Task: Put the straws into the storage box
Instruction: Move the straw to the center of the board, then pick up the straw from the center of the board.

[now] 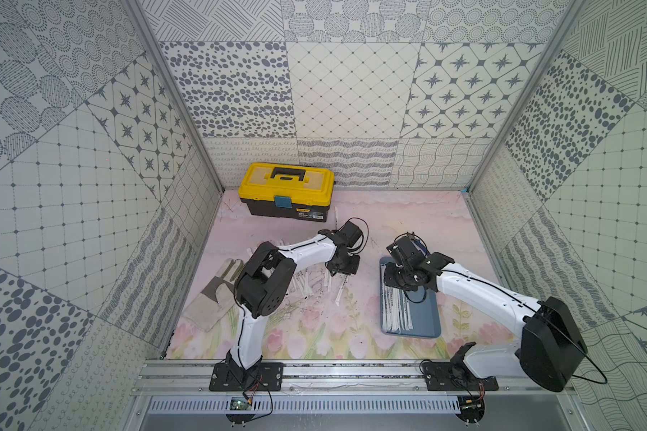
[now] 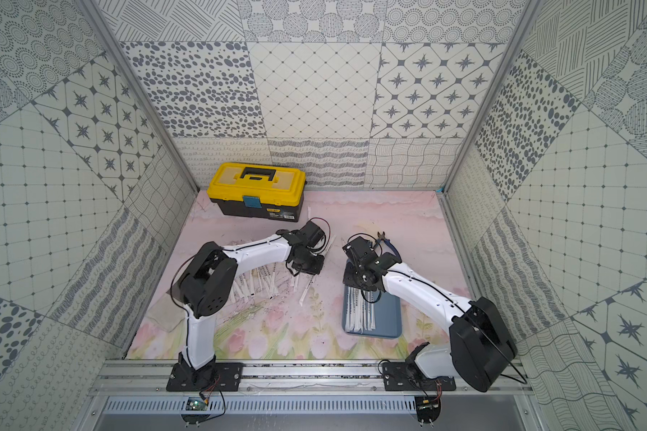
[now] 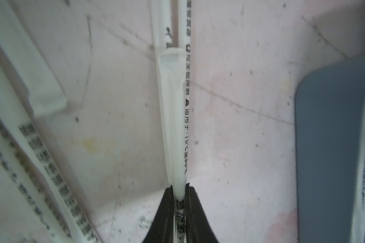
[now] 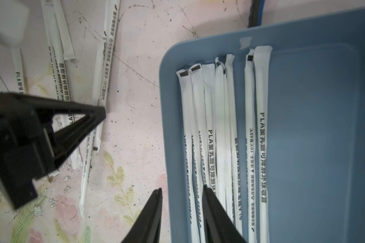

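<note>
Since left fingers [image 3: 163, 221] pinch one thin white paper-wrapped straw [image 3: 177, 136], it might swing and clip the blue-grey plastic tray [image 4: 165, 105]; right fingers [image 4: 150, 221] half-open, empty.

The left arm [image 1: 307, 249] and right arm [image 1: 479, 289] share glossy white link shells dotted with small dark screws, boxy black joint housings, and a thin black cable along each shell. Black base plates [image 1: 271, 373] anchor them. The right gripper [image 4: 182, 187] has black tapered fingers
</note>
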{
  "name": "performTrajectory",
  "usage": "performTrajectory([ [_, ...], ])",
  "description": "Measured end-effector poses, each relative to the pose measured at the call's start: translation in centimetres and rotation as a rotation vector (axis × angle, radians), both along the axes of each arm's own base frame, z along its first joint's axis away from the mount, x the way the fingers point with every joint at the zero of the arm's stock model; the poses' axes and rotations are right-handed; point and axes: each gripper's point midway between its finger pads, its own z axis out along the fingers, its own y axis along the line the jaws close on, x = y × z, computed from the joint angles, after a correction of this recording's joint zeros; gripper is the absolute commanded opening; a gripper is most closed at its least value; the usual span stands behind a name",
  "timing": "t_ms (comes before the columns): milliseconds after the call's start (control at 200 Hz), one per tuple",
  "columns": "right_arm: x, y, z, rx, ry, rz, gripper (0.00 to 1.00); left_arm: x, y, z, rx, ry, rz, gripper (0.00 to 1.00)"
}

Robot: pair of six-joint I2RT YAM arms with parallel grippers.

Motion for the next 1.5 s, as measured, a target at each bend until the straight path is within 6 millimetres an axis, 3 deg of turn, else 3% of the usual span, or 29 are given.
performTrajectory([
  [70,-0.3,1.0,-0.7,-0.010,0.020,0.022,0.36,-2.8,0.8,0.7,-0.067,0.031,0.065,0.38],
  [170,-0.7,3.0,-1.6,-0.024,0.042,0.063,0.36,-5.4,1.6,3.0,-0.167,0.037,0.129,0.39],
  [300,-0.7,5.7,-2.0,-0.037,0.044,0.108,0.36,-6.4,2.8,6.5,-0.260,-0.015,0.174,0.40],
  [395,-0.2,7.4,-2.3,-0.046,0.038,0.124,0.36,-6.4,4.6,7.7,-0.265,-0.057,0.208,0.40],
  [540,1.6,8.7,-3.2,-0.074,0.018,0.101,0.37,-6.3,6.6,7.8,-0.226,-0.098,0.233,0.40],
  [775,5.5,9.5,-5.2,-0.118,0.014,0.046,0.35,-6.4,7.2,7.3,-0.210,-0.101,0.235,0.40],
  [996,5.7,9.2,-7.0,-0.147,0.042,0.036,0.19,-6.3,7.3,7.1,-0.210,-0.110,0.226,0.40],
  [1176,5.8,9.2,-7.0,-0.144,0.041,0.032,0.09,-6.2,7.3,6.9,-0.212,-0.114,0.225,0.40],
  [1356,5.7,9.4,-5.9,-0.133,0.025,0.048,0.09,-6.2,7.2,7.0,-0.215,-0.117,0.225,0.40],
  [1501,5.3,9.5,-1.9,-0.083,-0.035,0.065,0.09,-6.1,7.2,7.1,-0.218,-0.120,0.225,0.40],
])
